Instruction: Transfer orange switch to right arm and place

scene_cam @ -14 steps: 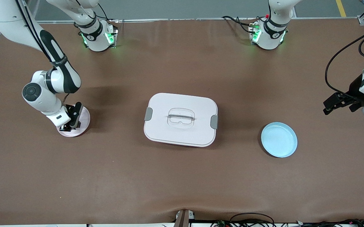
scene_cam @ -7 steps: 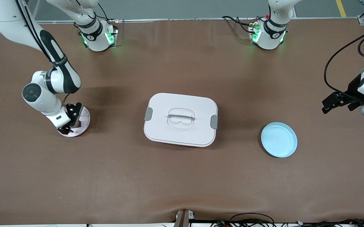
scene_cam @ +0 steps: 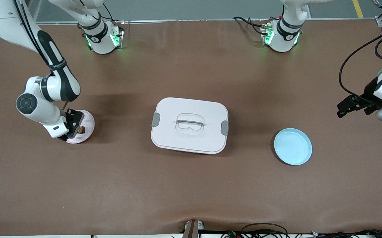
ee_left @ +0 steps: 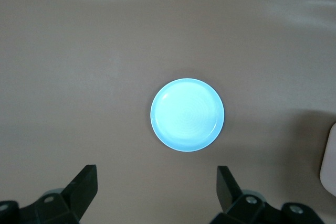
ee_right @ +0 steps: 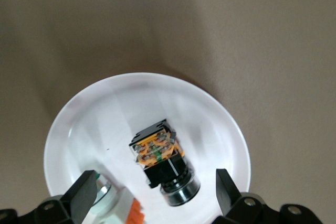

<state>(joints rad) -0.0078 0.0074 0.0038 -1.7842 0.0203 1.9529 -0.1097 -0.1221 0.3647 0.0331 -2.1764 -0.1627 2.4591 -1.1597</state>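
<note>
Tabletop (scene_cam: 191, 185) of matte brown carries a smooth rounded white box (scene_cam: 189, 125) with grey clips, a glossy pale blue plate (scene_cam: 292, 146) and a pink plate (scene_cam: 86, 124); right gripper (scene_cam: 73, 129) hangs low over the pink plate, left gripper (scene_cam: 349, 108) waits by its end, jaws released; right wrist view: orange switch (ee_right: 164, 162), boxy and black, lies on the plate between released jaws.

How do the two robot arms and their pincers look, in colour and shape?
Both arms have white rounded shells with black joint bands and a dark round cap at one joint. Their bases glow green. The right pincer and the left pincer are black, each with two blunt fingers. Black cables loop beside the left arm.
</note>
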